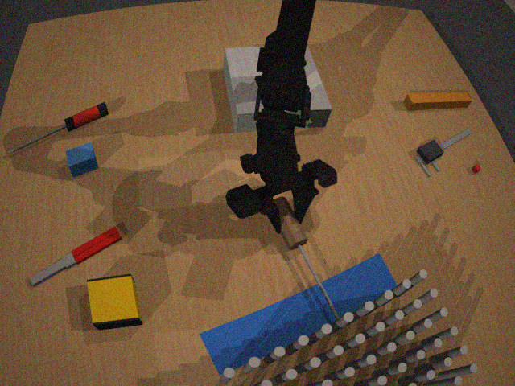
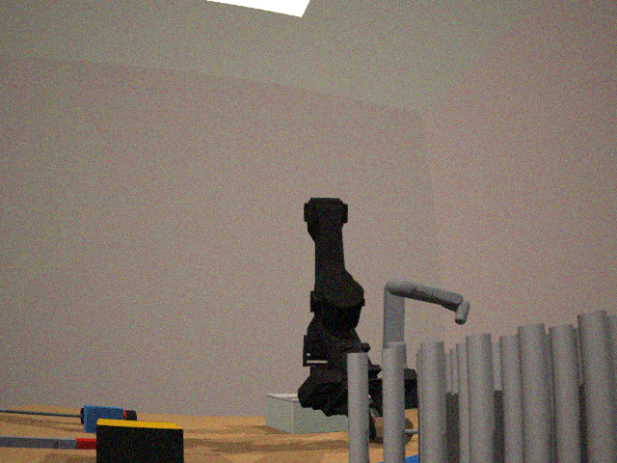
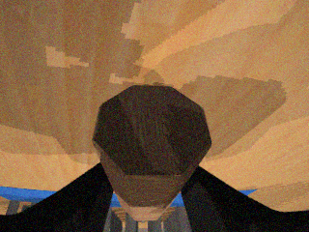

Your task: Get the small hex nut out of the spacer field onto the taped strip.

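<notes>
My gripper [image 1: 290, 225] [image 3: 147, 164] is shut on the brown wooden handle [image 1: 296, 237] [image 3: 152, 130] of a tool. Its thin metal rod [image 1: 315, 277] slants across the blue taped strip [image 1: 249, 328] [image 3: 29, 194], and its visible far end meets the front row of spacers in the top view. Whether it touches one, and the shape of its tip, cannot be told. The grey metal spacers [image 1: 348, 318] [image 2: 480, 394] stand upright in rows behind the strip. The hex nut cannot be made out in any view.
A pale box [image 1: 241, 62] [image 2: 279, 416] sits beneath the arm. Left are a red screwdriver [image 1: 86, 117], blue block [image 1: 83, 159], red-handled tool [image 1: 97, 244] and yellow block [image 1: 112, 299]. Right are an orange bar [image 1: 438, 100], dark pronged piece [image 1: 430, 150] and small red piece [image 1: 475, 168].
</notes>
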